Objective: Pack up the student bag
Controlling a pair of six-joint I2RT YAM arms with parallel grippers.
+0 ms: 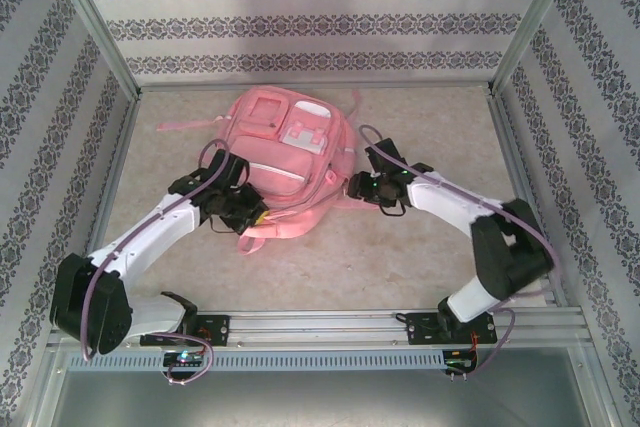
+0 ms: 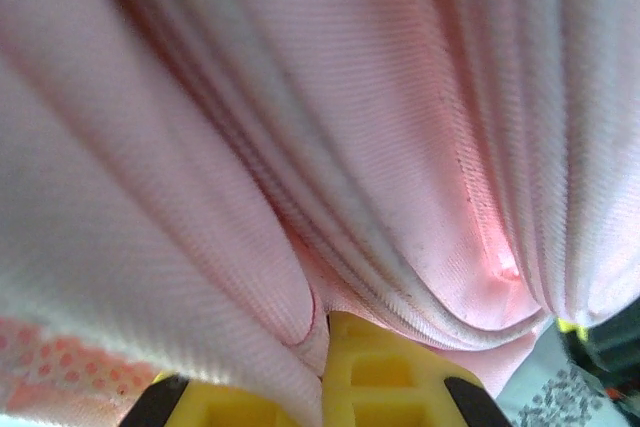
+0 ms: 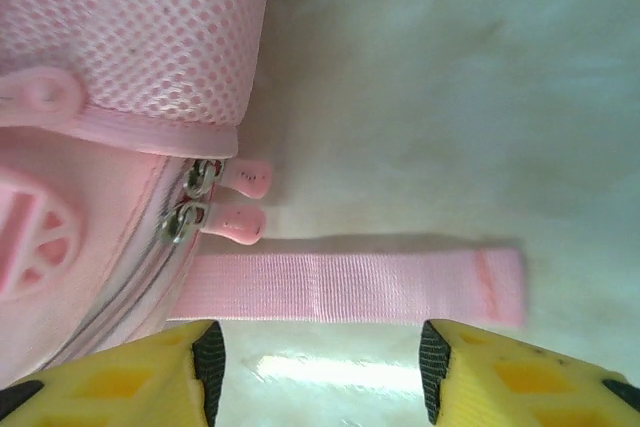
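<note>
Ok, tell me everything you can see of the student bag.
The student bag is soft pink fabric, lying flat on the table, pockets up. It shows a pale window pocket, a mesh panel, two zip pulls and a loose strap. The left pincer pinches its fabric; the right pincer hangs open by the zips.

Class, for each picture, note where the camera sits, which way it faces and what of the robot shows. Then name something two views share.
Top external: above and behind the arm bases, looking down on the table and student bag; both arms show, left gripper and right gripper at the bag's sides.
Left wrist: on the left arm, against bag fabric; yellow fingers pinch a fold.
Right wrist: on the right arm, facing the zip pulls and a strap; open fingers at bottom.
Shared: all three see the bag.
</note>
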